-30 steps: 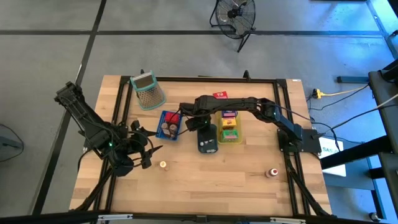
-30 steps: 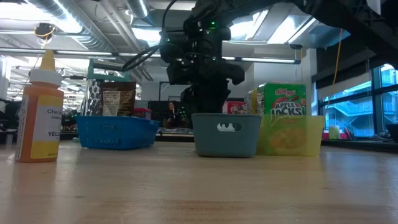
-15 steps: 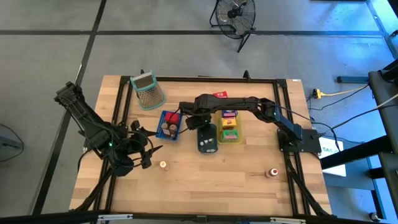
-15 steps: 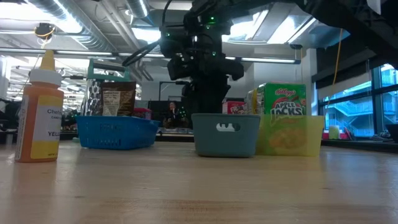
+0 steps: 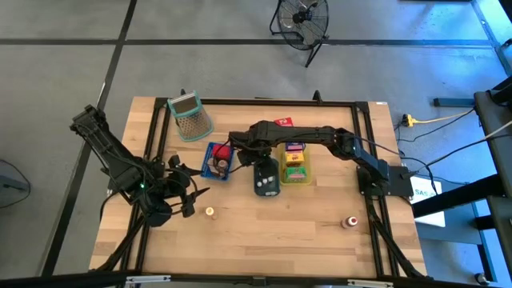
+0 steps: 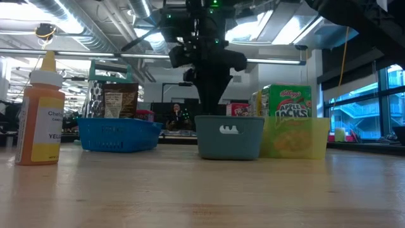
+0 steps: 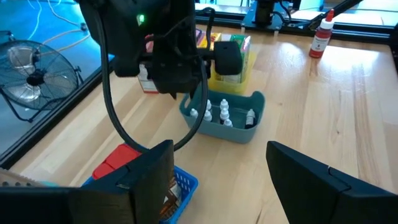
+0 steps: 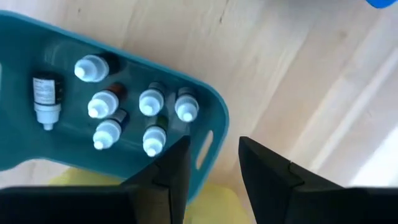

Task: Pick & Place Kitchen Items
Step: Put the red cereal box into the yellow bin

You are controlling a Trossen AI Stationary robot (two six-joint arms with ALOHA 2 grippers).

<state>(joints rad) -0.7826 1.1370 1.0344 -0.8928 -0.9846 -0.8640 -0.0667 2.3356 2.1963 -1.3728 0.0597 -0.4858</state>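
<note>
- Right tool [image 8: 214, 180]: hangs above the end rim of the grey-blue tray [image 8: 219, 121], near the tabletop's [image 5: 264, 232] middle. Its fingers stand apart with nothing between them.
- Left tool [image 7: 221, 149]: waits over the left side of the tabletop, fingers spread wide and empty.
- Small dropper bottles [image 8: 151, 102]: a cluster of white-capped bottles upright in the grey-blue tray, plus one lying on its side. They are probably light, hard and smooth, and they tip easily. The best hold is likely across the cap or neck, from straight above.
- Green carton [image 6: 288, 101]: upright in the yellow tray [image 5: 307, 181], with other cartons packed behind it. It looks like thin card, light and easily crushed, so the narrow flat faces should be pinched gently.
- Red carton [image 5: 283, 122]: loose at the far edge, apart from the trays.
- Red-capped bottle [image 5: 350, 222]: alone near the front right. It is round and could roll if knocked.
- Yellow-tipped squeeze bottle [image 5: 210, 213]: near the left tool, upright.
- Blue tray [image 5: 214, 170]: beside the grey-blue tray, already filled.
- Grater [image 5: 190, 117]: at the far left corner.
</note>
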